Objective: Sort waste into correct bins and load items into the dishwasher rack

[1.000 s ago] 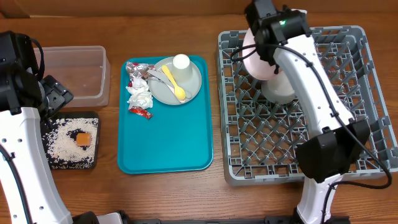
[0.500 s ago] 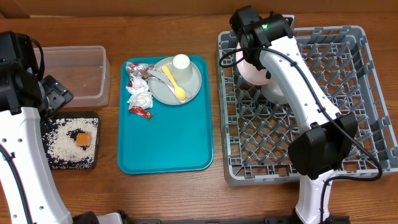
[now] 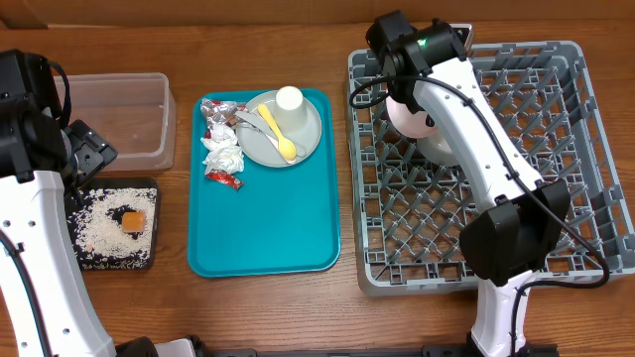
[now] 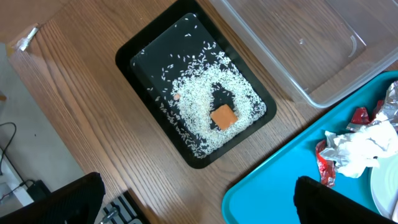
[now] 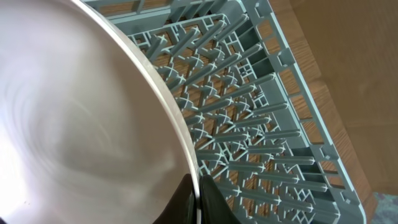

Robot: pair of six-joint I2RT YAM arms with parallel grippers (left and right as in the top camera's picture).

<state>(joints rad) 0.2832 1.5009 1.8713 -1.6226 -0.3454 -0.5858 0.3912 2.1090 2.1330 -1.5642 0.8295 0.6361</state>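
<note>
The right end effector (image 5: 196, 198) is pinching the rim of the pale pinkish-white plate (image 5: 74, 124), which is leaning on edge over the dishwasher rack's (image 5: 249, 130) far-left corner. Only the overhead view is showing the white bowl (image 3: 435, 149) beside it. Well left of the rack, the left end effector (image 4: 196, 186) is gaping wide.

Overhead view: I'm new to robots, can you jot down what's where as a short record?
Right pincer: clamped on pale pinkish-white plate rim, at dishwasher rack far-left corner
Left pincer: open, holding nothing
In rack: white bowl
Teal tray: grey-green plate, cup, yellow spoon, napkin, foil, red packet
Black tray: rice, orange cube
</note>
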